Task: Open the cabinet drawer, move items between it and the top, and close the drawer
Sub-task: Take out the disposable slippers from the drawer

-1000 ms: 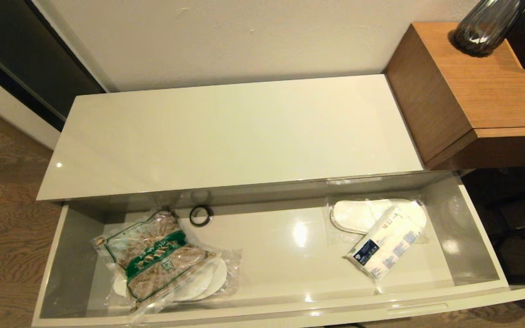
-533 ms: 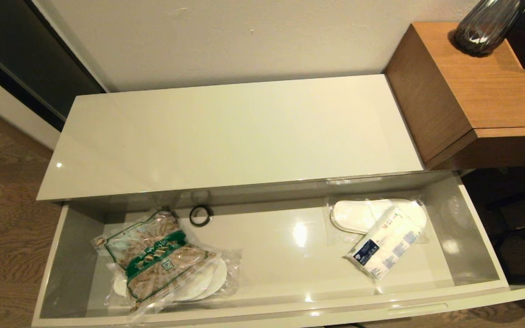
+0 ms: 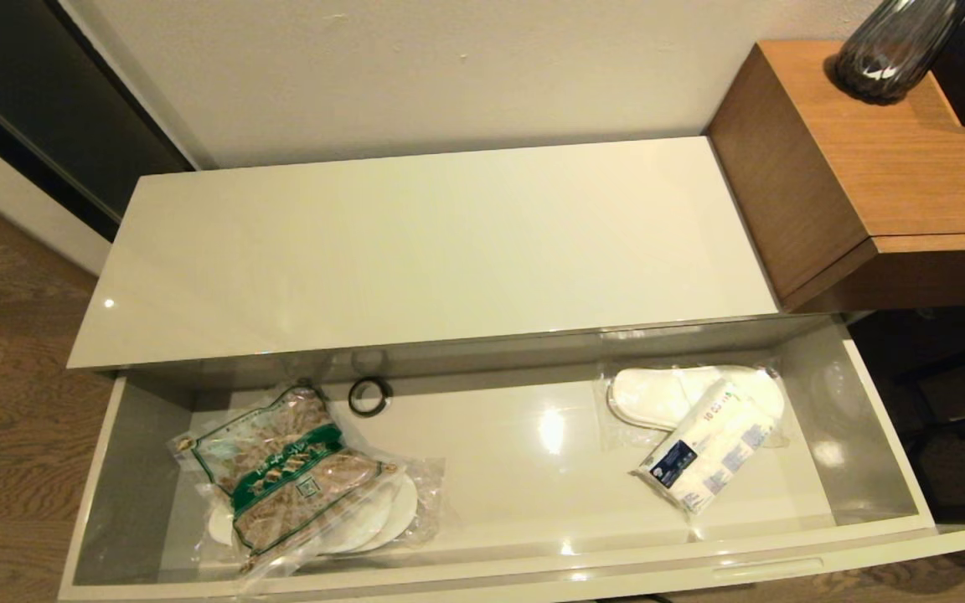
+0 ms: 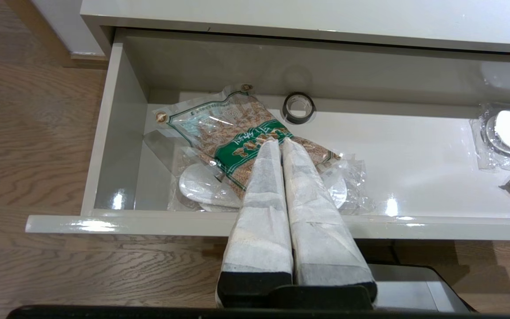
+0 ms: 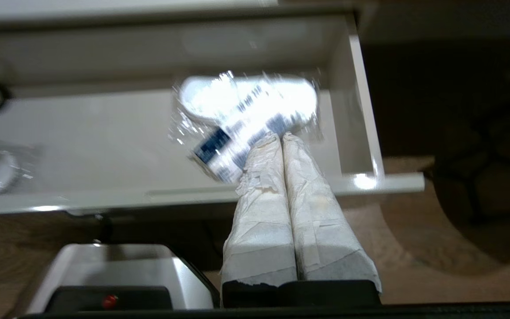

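The cabinet drawer point(image 3: 97, 469) stands pulled right out, and its goods are all down inside while the top point(image 3: 432, 243) carries nothing. At the left end lies the food bag point(image 3: 286, 477), green label up, sprawled across a wrapped pair of slippers point(image 3: 394, 511) whose white soles peek out on its near right. At the right end a second slipper pack point(image 3: 658, 394) sits against the far wall with the tissue pack point(image 3: 704, 448) leaning over its near right part. The black ring point(image 3: 368, 395) rests near the far wall, just beyond the bag. Neither arm reaches the head view; the left gripper point(image 4: 279, 141) hangs near the drawer's front with fingers pressed together, empty, lined up on the bag, and the right gripper point(image 5: 279, 136) is likewise closed on nothing, aimed at the tissue and slippers, though that view is smeared and I would not swear to its height. So the lifting-out looks to be next, bag first since it lies on top. The fingers must spread before descending; pinch a gathered fold of film near the label rather than the flat middle, so the slippery plastic doesn't slide out. Lift straight up to clear the front wall, and watch that the slipper wrap beneath doesn't cling and come along
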Available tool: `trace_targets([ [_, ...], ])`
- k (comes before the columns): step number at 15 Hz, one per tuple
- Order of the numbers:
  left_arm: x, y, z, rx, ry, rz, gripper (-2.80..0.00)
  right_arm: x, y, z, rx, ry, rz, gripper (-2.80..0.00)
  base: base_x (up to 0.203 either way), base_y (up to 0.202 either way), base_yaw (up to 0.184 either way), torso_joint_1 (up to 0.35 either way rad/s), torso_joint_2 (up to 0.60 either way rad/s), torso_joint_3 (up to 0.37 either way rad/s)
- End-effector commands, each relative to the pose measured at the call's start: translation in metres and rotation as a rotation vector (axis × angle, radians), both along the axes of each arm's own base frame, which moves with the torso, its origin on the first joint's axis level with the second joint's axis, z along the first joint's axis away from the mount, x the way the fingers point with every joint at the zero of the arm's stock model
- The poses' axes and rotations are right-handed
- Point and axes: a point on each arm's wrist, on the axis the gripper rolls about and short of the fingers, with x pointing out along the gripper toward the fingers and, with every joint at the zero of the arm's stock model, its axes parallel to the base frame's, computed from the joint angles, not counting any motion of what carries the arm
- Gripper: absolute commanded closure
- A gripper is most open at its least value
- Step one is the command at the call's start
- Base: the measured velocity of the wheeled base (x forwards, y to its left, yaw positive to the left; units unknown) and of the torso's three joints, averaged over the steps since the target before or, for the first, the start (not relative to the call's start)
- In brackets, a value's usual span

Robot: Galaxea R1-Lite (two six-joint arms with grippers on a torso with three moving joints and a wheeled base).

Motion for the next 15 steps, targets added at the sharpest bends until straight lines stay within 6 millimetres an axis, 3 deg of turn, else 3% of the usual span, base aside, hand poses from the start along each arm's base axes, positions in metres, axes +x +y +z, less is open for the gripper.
trace_targets([
  [1, 0.000, 0.000, 0.000, -0.001, 0.001, 0.000, 0.00, -0.032, 0.002, 0.036, -0.001, 0.009, 0.062, 0.00, 0.000, 0.000, 0.000, 0.000, 0.00, 0.000],
  [3, 0.000, 0.000, 0.000, -0.001, 0.001, 0.000, 0.00, -0.050, 0.003, 0.057, -0.001, -0.001, 0.125, 0.00, 0.000, 0.000, 0.000, 0.000, 0.00, 0.000],
  [4, 0.000, 0.000, 0.000, -0.001, 0.001, 0.000, 0.00, -0.048, 0.003, 0.069, 0.013, 0.015, 0.136, 0.00, 0.000, 0.000, 0.000, 0.000, 0.00, 0.000],
  [5, 0.000, 0.000, 0.000, -0.001, 0.001, 0.000, 0.00, -0.039, 0.004, 0.087, 0.047, 0.046, 0.148, 0.00, 0.000, 0.000, 0.000, 0.000, 0.00, 0.000],
  [7, 0.000, 0.000, 0.000, -0.001, 0.001, 0.000, 0.00, -0.001, 0.004, 0.127, 0.101, 0.138, 0.176, 0.00, 0.000, 0.000, 0.000, 0.000, 0.00, 0.000],
  [9, 0.000, 0.000, 0.000, -0.001, 0.001, 0.000, 0.00, 0.064, 0.004, 0.163, 0.137, 0.242, 0.192, 0.00, 0.000, 0.000, 0.000, 0.000, 0.00, 0.000],
  [11, 0.000, 0.000, 0.000, -0.001, 0.001, 0.000, 0.00, 0.140, 0.004, 0.186, 0.174, 0.335, 0.178, 0.00, 0.000, 0.000, 0.000, 0.000, 0.00, 0.000],
  [14, 0.000, 0.000, 0.000, -0.001, 0.001, 0.000, 0.00, 0.249, 0.008, 0.201, 0.186, 0.425, 0.040, 0.00, 0.000, 0.000, 0.000, 0.000, 0.00, 0.000],
  [15, 0.000, 0.000, 0.000, -0.001, 0.001, 0.000, 0.00, 0.275, 0.013, 0.201, 0.180, 0.460, -0.014, 0.00, 0.000, 0.000, 0.000, 0.000, 0.00, 0.000],
])
